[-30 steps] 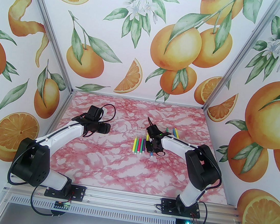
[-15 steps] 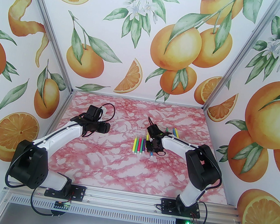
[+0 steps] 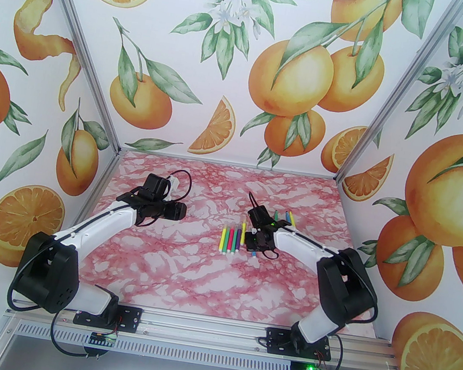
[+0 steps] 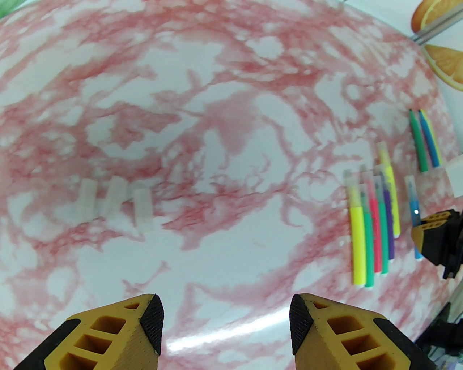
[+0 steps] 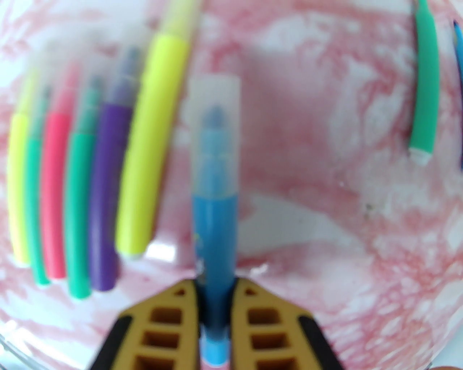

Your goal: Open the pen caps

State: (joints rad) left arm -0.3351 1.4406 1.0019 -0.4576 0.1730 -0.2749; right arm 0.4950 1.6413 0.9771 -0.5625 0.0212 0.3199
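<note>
Right fingers (image 5: 170, 318): clamped on blue pen (image 5: 213, 224) body, its cap (image 5: 215, 108) on, pointing ahead
Left fingers (image 4: 144, 325): apart, holding nothing
Blue pen: middle of the surface (image 3: 200, 286), just right of the pen row (image 5: 90, 180)

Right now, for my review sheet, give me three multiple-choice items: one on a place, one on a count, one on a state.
1. The blue pen lies: A. right of the six-pen row; B. inside that row; C. left of it.
2. Loose caps on the table: A. one; B. three; C. six.
3. The right fingers are: A. open above the pens; B. shut on the blue pen; C. shut on a loose cap.
Key: 1 A, the right wrist view shows it past the row's right end. 2 B, three pale sleeves lie together in the left wrist view. 3 B, they clamp its barrel.
</note>
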